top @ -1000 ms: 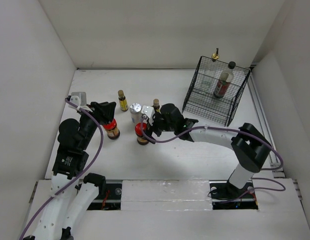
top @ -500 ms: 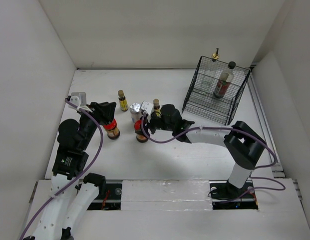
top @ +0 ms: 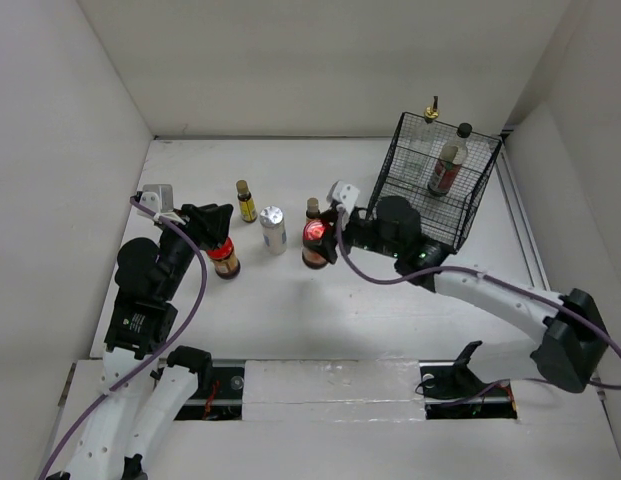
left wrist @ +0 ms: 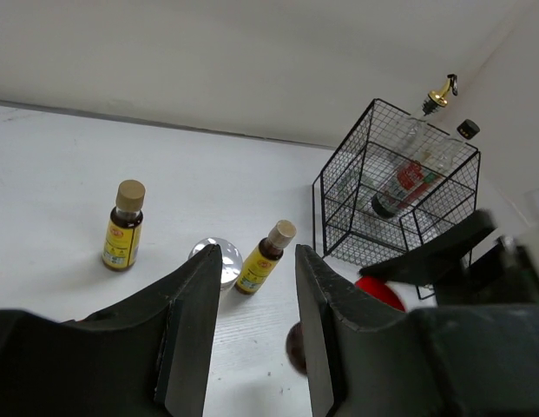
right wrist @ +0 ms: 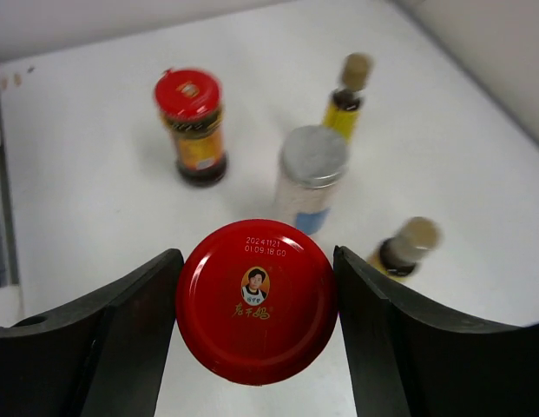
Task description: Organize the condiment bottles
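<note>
The right gripper (right wrist: 256,269) is clamped on a red-lidded jar (top: 314,243). The jar is lid up with its long axis near vertical, over the middle of the tabletop (top: 390,310), just beside a brown-capped bottle (top: 313,207). A second ago it stood further left, by the silver-lidded jar (top: 273,228). The left gripper (top: 222,222) is spread and empty beside the other red-lidded jar (top: 225,262).

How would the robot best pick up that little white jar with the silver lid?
The silver-lidded white jar stands upright, touching nothing beside it. So it seems best to come straight down from above and close a finger on each side of its straight round body, just under the lid.
</note>
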Robot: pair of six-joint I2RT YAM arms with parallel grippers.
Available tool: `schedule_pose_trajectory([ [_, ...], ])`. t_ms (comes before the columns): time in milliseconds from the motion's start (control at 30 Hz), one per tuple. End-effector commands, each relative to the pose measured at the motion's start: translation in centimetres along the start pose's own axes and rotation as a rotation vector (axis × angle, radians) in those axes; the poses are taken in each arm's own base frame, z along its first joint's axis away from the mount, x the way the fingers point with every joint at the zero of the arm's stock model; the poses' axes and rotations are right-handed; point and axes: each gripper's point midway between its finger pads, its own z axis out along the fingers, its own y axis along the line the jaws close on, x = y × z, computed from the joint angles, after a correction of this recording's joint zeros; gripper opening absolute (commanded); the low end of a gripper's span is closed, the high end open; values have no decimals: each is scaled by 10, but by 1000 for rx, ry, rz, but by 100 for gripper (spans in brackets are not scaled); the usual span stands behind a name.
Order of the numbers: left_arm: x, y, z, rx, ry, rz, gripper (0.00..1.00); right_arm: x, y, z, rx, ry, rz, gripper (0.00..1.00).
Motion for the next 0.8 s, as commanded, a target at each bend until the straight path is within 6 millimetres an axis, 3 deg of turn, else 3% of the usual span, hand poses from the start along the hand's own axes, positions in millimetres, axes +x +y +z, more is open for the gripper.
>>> schedule_pose_trajectory([
  [0, -11, -9, 1, 36, -34, 1, 35, -97, -57, -42, 227, -222, -67, 40],
  [100, -10, -10, 0, 44, -30, 1, 35, -108, -92, -64, 349, -242, -54, 40],
  [167, -10, -11, 0, 44, -30, -8, 35, -122, -125, -84, 451, -270, -50, 40],
  [333, -10, -11, 0, 44, -30, -8, 36, -135, -208, -125, 707, -281, -46, 40],
  [467, -10, -11, 0, 44, -30, -8, 36, -145, -246, -146, 801, -306, -61, 40],
  [500, -10, -11, 0, 44, -30, -8, 36, -155, -265, -157, 845, -325, -73, 40],
  [767, -10, -9, 1, 35, -32, -9, 36, -151, -305, -174, 919, -333, -89, 40],
])
